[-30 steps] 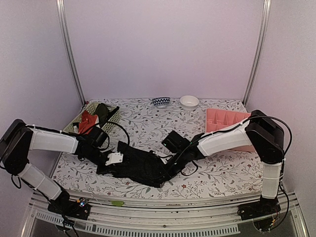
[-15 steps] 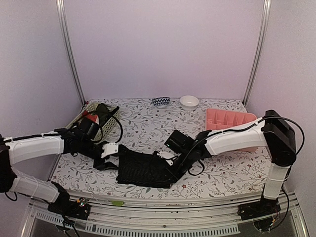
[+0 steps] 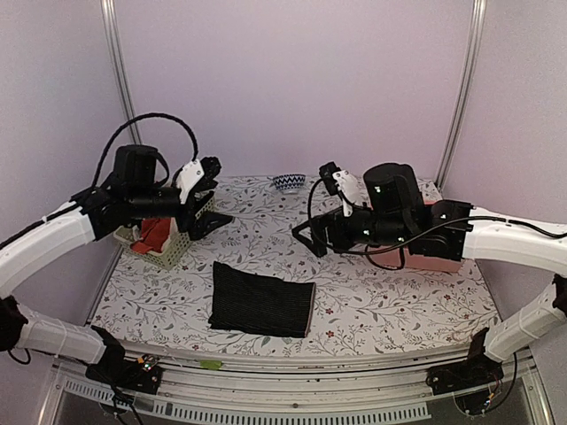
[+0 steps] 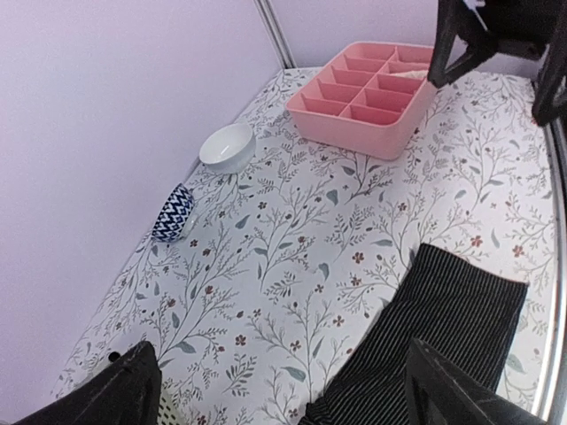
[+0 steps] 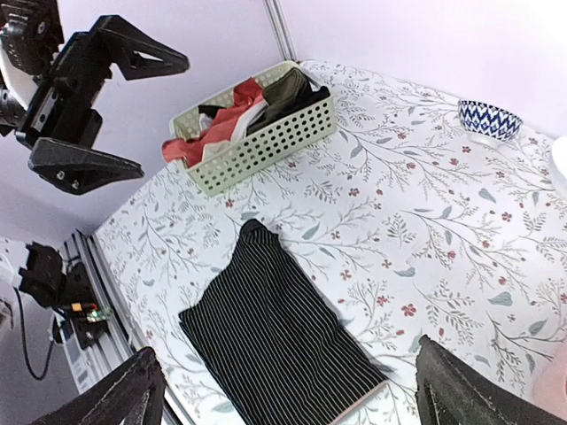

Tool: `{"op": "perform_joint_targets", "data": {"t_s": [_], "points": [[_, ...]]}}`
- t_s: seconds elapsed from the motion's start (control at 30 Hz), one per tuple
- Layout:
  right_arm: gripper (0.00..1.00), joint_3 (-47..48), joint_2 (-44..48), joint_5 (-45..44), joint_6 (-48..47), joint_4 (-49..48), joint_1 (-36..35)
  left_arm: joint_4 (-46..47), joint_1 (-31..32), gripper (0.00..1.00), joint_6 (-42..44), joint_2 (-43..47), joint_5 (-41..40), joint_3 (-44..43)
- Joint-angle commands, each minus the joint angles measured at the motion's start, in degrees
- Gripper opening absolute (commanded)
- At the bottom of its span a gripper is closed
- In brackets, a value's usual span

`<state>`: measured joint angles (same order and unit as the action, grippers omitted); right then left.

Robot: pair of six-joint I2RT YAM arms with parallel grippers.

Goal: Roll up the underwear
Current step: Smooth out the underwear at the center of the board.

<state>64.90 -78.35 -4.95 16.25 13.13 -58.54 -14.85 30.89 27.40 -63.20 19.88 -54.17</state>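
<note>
Cloth, soft and light: the black ribbed rectangular underwear (image 3: 262,298) lies flat as a neat oblong at lower centre of the top view, on the floral-print table cover (image 3: 381,301). It is judged limp with no stiffness, so it will sag and fall open if lifted by one corner. The ribbed knit likely gives fair friction; it is not slippery or fragile. Best hold, by judgement: pinch one short edge at both corners, one pincer each, then turn it over itself toward the other short edge. It shows fine pale pinstripes on black with fairly straight edges, and is not rolled yet. The second piece, red-orange underwear with a cream-white part (image 3: 158,232), sits crumpled in the pale green perforated plastic basket (image 3: 186,241) at left middle of the frame, beside a dark olive cloth (image 5: 288,88). Left gripper (image 3: 211,195) hovers by the basket, jaws spread wide, nothing in them. Right gripper (image 3: 317,208) hangs just right of centre above the table, jaws likewise wide and empty. Both are well apart from the black piece.
</note>
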Motion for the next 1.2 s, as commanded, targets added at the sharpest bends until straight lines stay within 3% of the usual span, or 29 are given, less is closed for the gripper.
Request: {"op": "perform_joint_targets", "data": {"t_s": [0.0, 0.07, 0.17, 0.27, 0.43, 0.87, 1.17], "points": [[0.99, 2.06, -6.71, 11.17, 6.59, -4.62, 5.98, -12.94, -1.83, 0.95, -3.84, -14.1, 11.15, -12.31], [0.99, 3.89, -11.16, 18.25, 7.75, -2.86, 7.12, -17.61, -3.13, 0.91, -3.23, -18.95, 19.92, -15.14], [0.92, 3.91, -17.29, 26.1, 11.36, -3.51, 7.41, -25.05, -3.21, 0.76, -2.12, -27.69, 25.82, -19.29], [0.89, 3.91, -22.68, 29.81, 14.63, -4.48, 7.47, -29.22, -3.49, 0.61, -2.02, -36.29, 27.01, -21.99], [0.86, 5.69, -29.84, 34.92, 18.7, -6.9, 7.68, -28.69, -4.39, 0.5, -5.05, -44.36, 25.79, -21.9], [0.8, -9.97, -35.01, 40.93, 27.49, -16.47, 10.37, -17.41, -10.3, 0.45, -12.51, -46.31, 13.65, -5.38], [0.76, -13.29, -31.25, 38.38, 28.04, -14.63, 10.3, -15.37, -12.89, 0.43, -11.53, -39.81, 13.42, 0.06]]}}
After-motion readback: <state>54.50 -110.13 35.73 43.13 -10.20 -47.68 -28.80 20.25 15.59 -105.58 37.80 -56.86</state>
